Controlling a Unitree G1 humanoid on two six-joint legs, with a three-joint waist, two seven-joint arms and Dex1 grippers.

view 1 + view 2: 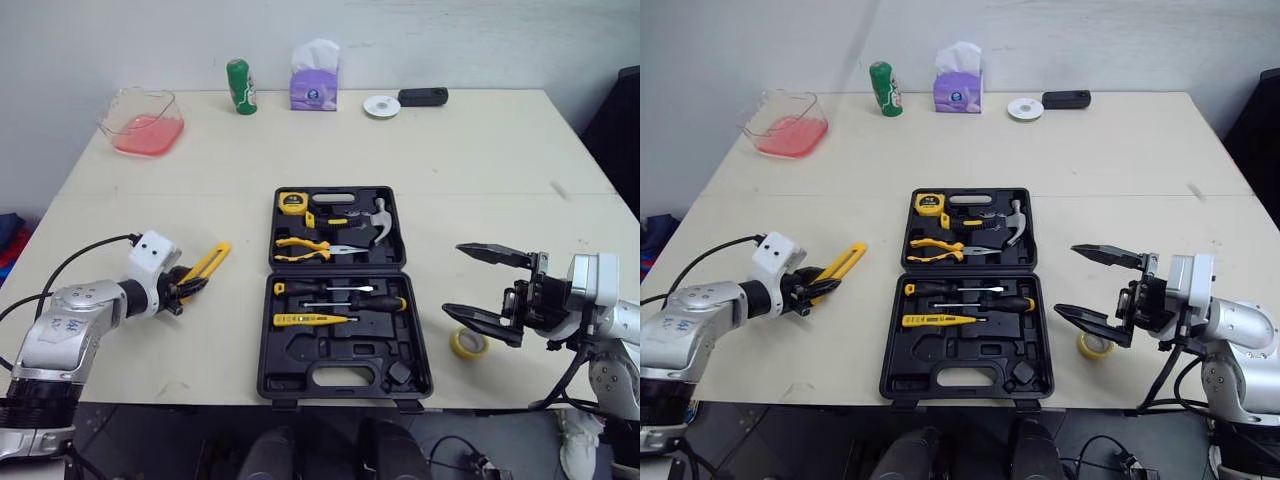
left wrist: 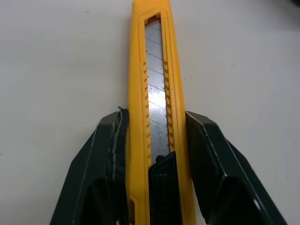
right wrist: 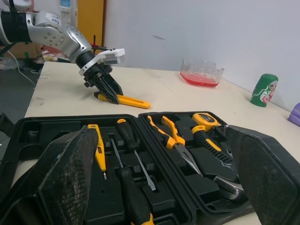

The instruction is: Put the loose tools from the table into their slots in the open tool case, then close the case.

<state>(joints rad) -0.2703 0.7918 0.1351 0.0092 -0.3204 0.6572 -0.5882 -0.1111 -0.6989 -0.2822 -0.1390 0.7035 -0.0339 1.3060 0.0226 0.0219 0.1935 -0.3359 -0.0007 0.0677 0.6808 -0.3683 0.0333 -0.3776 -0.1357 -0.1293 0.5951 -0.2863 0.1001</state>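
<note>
looking down over the table, we see the tool case lying open near its front edge, both halves flat. the far half holds a tape measure, pliers and a hammer; the near half holds two screwdrivers and a yellow tester pen, with several moulded slots bare below them.

well to the left of the case lies the utility knife, yellow, its length slanting away from us. our left gripper has hold of it at the near end: the two black fingers are pressed against the knife's two long sides, with no gap showing. in the left wrist view the segmented blade shows along the yellow body and the black slider sits between the fingers. from the right wrist view the knife seems to rest on the table top.

our right gripper hangs just to the right of the case's near half, its fingers spread wide apart and holding nothing. a yellow tape roll lies on the table close under it, apart from the case.

along the far edge stand a pink tub, a green bottle, a tissue box, a disc and a small black object.
</note>
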